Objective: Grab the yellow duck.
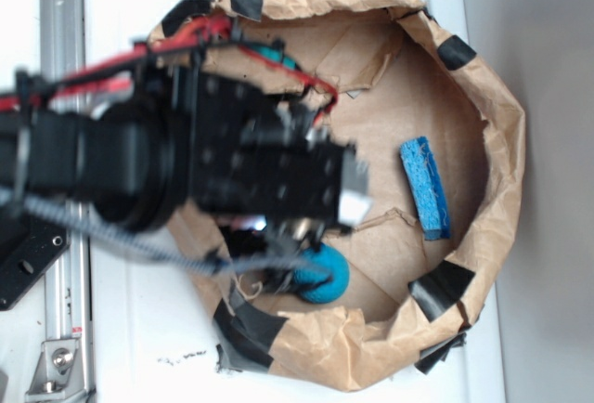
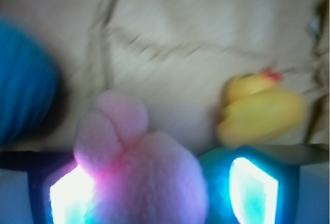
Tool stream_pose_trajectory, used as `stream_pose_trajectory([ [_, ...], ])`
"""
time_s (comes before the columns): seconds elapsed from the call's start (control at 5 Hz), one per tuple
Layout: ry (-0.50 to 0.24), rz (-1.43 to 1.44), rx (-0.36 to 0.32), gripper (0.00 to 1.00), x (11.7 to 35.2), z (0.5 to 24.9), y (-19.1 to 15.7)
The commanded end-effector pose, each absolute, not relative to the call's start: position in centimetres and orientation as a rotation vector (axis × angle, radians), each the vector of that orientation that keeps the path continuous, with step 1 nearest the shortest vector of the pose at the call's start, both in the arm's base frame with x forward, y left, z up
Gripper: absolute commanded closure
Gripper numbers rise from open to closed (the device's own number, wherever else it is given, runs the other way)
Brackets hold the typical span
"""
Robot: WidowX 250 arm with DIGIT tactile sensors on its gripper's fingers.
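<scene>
So we're hovering the gripper point(image 2: 160, 188) low inside the brown paper basin point(image 1: 501, 143), and the wrist view is coming through pretty blurry. The two glowing fingers point(image 2: 252, 188) are standing apart at the bottom of that view, and the pink plush bunny point(image 2: 139, 167) is sitting right between them, filling the gap. We honestly can't tell whether the pads are pressing on it or just framing it, so we're not calling it a grasp.

The yellow duck point(image 2: 260, 113) is lying on the paper floor at about 2 o'clock from the bunny, just beyond the right-hand finger in the picture, with its orange-red beak pointing up toward 12. It's sitting outside the fingers, near but not touching as far as we can make out.

A blue ball point(image 2: 23, 100) is sitting over at 9 o'clock in the wrist view. From the exterior camera the black arm point(image 1: 186, 157) is covering the left and middle of the basin, with a blue sponge block point(image 1: 425, 188) lying at 3 o'clock.
</scene>
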State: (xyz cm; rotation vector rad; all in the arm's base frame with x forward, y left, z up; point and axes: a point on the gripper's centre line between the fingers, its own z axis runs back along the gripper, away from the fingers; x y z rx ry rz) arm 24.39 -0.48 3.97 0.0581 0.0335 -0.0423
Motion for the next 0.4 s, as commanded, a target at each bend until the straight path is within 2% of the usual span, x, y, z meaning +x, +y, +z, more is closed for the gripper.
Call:
stream_pose_trajectory([
  [0.0, -0.057, 0.291, 0.020, 0.00, 25.59, 4.51, 3.90],
  [0.2, -0.052, 0.347, -0.004, 0.00, 25.21, 4.21, 3.49],
])
